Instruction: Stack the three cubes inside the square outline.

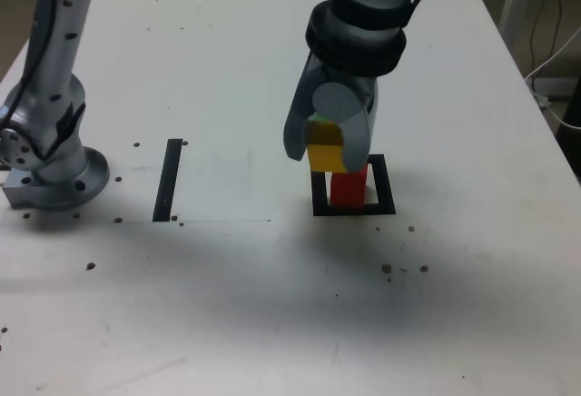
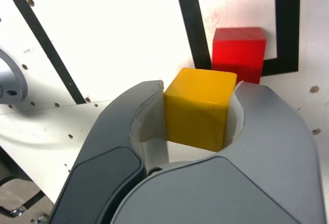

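My gripper (image 1: 325, 158) (image 2: 199, 93) is shut on the yellow cube (image 1: 325, 153) (image 2: 198, 108), which sits between the two grey fingers. The red cube (image 1: 348, 187) (image 2: 239, 52) stands on the table inside the square outline (image 1: 386, 207) (image 2: 187, 23) of black tape. In the exterior view the yellow cube hangs over the red one's top, shifted a little toward that view's left. Whether the two cubes touch I cannot tell. A green cube shows partly in the exterior view, behind the fingers just above the yellow cube.
A single straight black tape strip (image 1: 168, 178) (image 2: 49, 49) lies on the white table (image 1: 227, 305) at the exterior view's left of the outline. The arm's metal base (image 1: 54, 173) (image 2: 7, 82) stands at the far left. Cables (image 1: 554, 78) hang off the table's right edge.
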